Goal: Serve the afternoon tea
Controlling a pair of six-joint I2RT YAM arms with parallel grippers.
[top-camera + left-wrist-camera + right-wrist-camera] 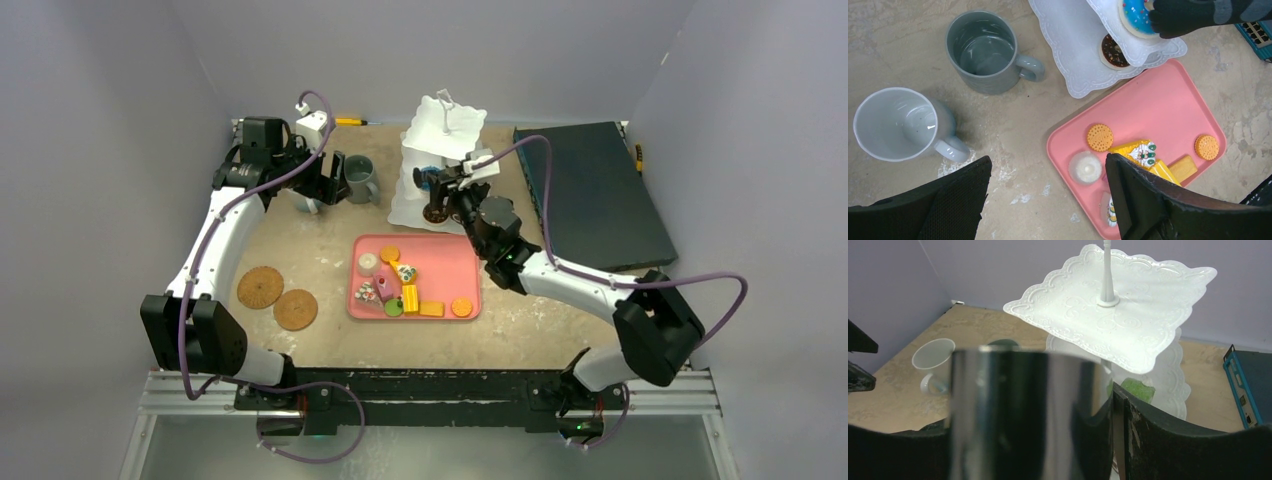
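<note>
The white three-tier stand (437,160) stands at the back centre. A blue donut (1135,17) lies on its middle tier and a chocolate donut (1113,50) on its bottom tier. My right gripper (462,195) holds the tongs (1023,415), whose black tips (1188,15) reach the blue donut. A green pastry (1139,389) sits on a lower tier. My left gripper (1048,160) is open and empty, above the table next to the white mug (895,125) and grey mug (982,50). Two cork coasters (278,298) lie at the left. Several pastries (400,285) lie on the pink tray (440,262).
A dark flat box (590,190) lies at the right, close to my right arm. A yellow-handled tool (355,121) lies by the back wall. Grey walls close in the table on three sides.
</note>
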